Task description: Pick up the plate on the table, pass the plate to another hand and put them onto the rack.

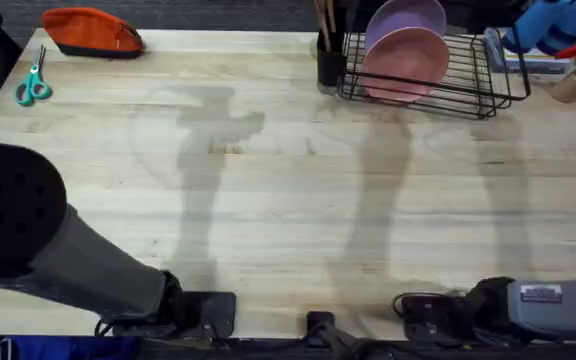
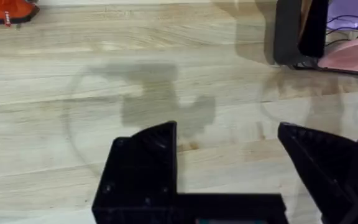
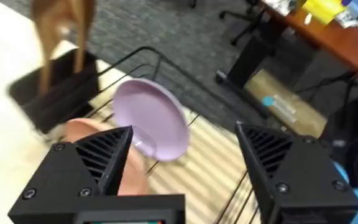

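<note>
plate (image 1: 405, 20) upright in rack (image 1: 468, 85) behind pink plate (image 1: 405, 62), utensil cup (image 1: 330, 65) beside

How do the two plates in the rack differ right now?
Colour: the lavender plate is pale purple, the pink plate salmon pink. Position: in the overhead view the lavender plate stands behind the pink plate, farther from the arms' bases, and the pink one hides its lower part. Size: the pink plate looks somewhat larger, though it is also nearer. Both are round and stand on edge in the black wire rack.
</note>
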